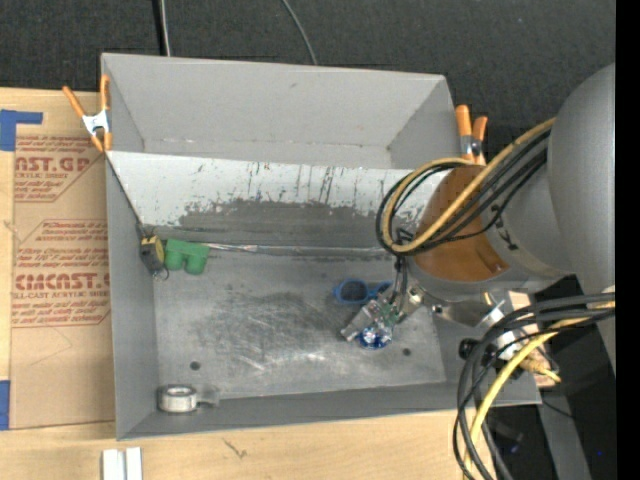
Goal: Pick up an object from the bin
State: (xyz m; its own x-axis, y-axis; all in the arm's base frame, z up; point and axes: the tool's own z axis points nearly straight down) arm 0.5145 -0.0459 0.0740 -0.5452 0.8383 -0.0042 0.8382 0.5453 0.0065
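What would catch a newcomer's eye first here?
The arm's orange cover and looping cables on the right, its gripper low over a small blue and silver thing right of centre in the bin. Then the green block by the left wall and a silver ring in the near left corner.

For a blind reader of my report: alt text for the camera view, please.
A robot arm reaches from the right into a grey metal bin, its gripper low beside a small blue ring and a blue-and-silver piece. A green block lies at the left by the back wall, a silver ring in the near-left corner.
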